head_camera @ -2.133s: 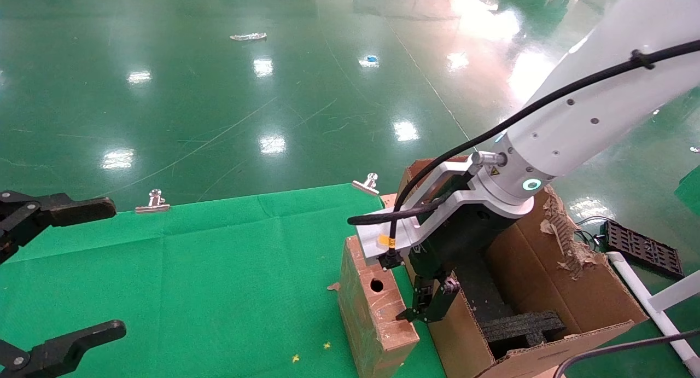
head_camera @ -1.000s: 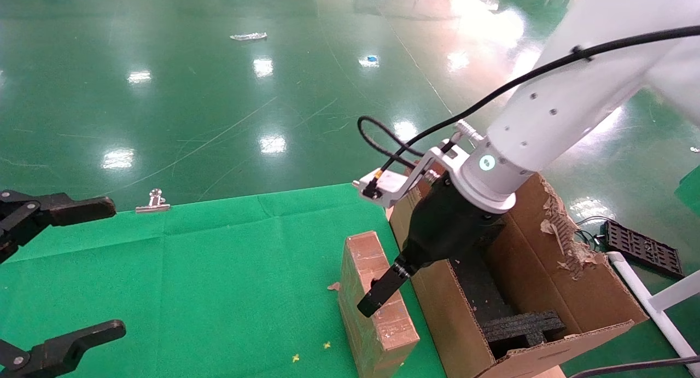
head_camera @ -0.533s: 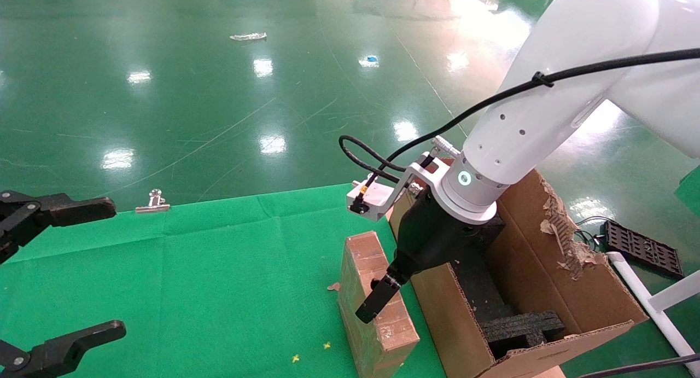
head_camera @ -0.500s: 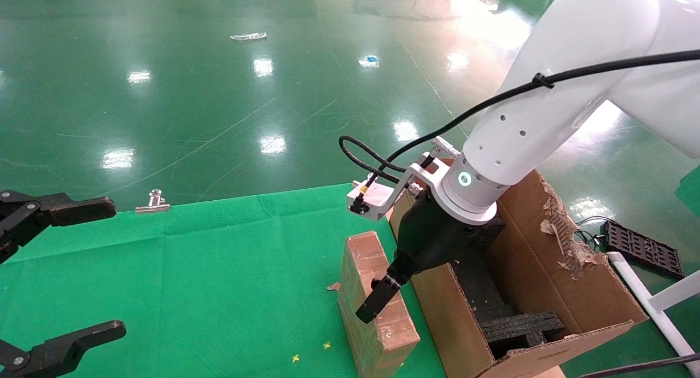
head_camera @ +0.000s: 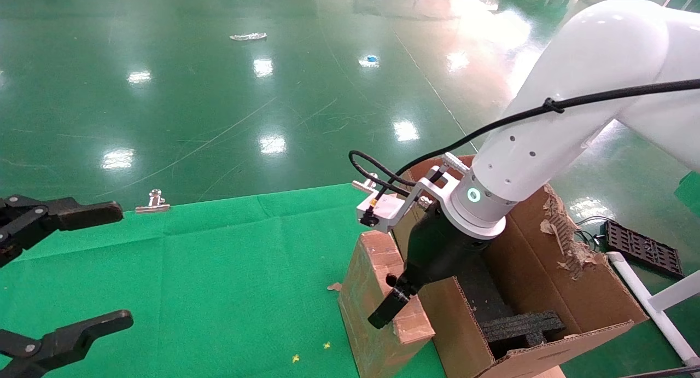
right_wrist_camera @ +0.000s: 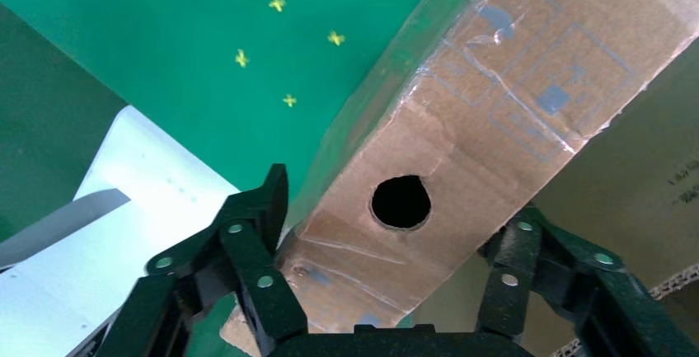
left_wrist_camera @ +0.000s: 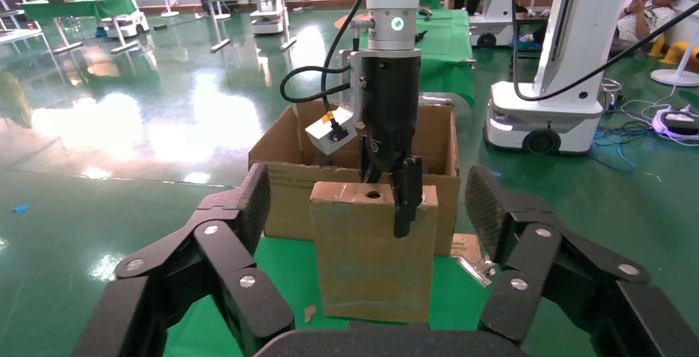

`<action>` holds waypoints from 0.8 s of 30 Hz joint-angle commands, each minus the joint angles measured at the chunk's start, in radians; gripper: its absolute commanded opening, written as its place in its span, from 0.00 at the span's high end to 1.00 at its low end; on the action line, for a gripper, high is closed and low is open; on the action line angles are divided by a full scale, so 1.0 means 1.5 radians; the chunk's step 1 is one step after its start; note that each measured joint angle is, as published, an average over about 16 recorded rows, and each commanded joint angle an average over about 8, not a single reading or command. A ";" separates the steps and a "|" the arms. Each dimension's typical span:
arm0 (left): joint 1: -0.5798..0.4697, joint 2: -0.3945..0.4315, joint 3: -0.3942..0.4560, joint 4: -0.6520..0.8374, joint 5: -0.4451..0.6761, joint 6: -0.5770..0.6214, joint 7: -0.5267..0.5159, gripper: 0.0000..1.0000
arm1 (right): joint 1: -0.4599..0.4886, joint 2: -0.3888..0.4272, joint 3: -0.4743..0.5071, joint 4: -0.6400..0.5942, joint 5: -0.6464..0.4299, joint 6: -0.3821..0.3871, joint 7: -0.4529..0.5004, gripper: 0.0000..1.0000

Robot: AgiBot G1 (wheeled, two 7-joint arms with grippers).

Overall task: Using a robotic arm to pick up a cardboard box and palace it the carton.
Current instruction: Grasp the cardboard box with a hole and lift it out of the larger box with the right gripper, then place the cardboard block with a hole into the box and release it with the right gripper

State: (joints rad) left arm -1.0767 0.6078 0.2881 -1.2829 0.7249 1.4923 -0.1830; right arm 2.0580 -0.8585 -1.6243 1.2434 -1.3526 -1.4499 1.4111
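Going left to right, all referenced to the large brown corrugated carton with ragged torn flaps [head_camera: 547, 268].

Far left of it: my left gripper [head_camera: 71, 274], bare black linked fingers, parked over the green cloth-covered table [head_camera: 219, 268], spread wide, nothing between them. Starting to close.

Just left of the carton, touching or nearly touching its left wall: the small narrow brown cardboard box with a round hole in its top face [head_camera: 377, 301]. It's upright on the cloth. From the head view it looks tipped slightly toward the carton; it hasn't left the table.

On top of that box: my right gripper [right_wrist_camera: 396, 274] on the white glossy robotic arm [head_camera: 552, 132]. Right wrist view shows a finger on each long side of the box's narrow top, hole between them. Closing on the box as far as I can judge.

Inside the carton: black foam blocks [head_camera: 519, 326] on the floor.

Step in hand, my read: grasp closing, lift not started. Next move: raise the box clear of the carton's left wall, shift right over the opening, lower beside the foam. Risk: bottom edge catching the wall.
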 commanded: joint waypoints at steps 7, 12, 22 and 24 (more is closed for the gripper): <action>0.000 0.000 0.000 0.000 0.000 0.000 0.000 1.00 | 0.000 0.016 -0.001 0.012 -0.007 0.007 0.004 1.00; 0.000 0.000 0.001 0.000 0.000 0.000 0.000 1.00 | 0.005 0.037 0.011 0.021 -0.001 0.025 -0.008 1.00; 0.000 0.000 0.001 0.000 -0.001 0.000 0.000 1.00 | 0.077 0.134 0.101 0.003 0.051 0.095 -0.116 1.00; 0.000 0.000 0.001 0.000 -0.001 0.000 0.001 1.00 | 0.095 0.160 0.121 -0.015 0.058 0.112 -0.148 1.00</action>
State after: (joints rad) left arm -1.0770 0.6071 0.2897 -1.2829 0.7238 1.4916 -0.1822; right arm 2.1977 -0.6271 -1.4575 1.2049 -1.2886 -1.2951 1.2035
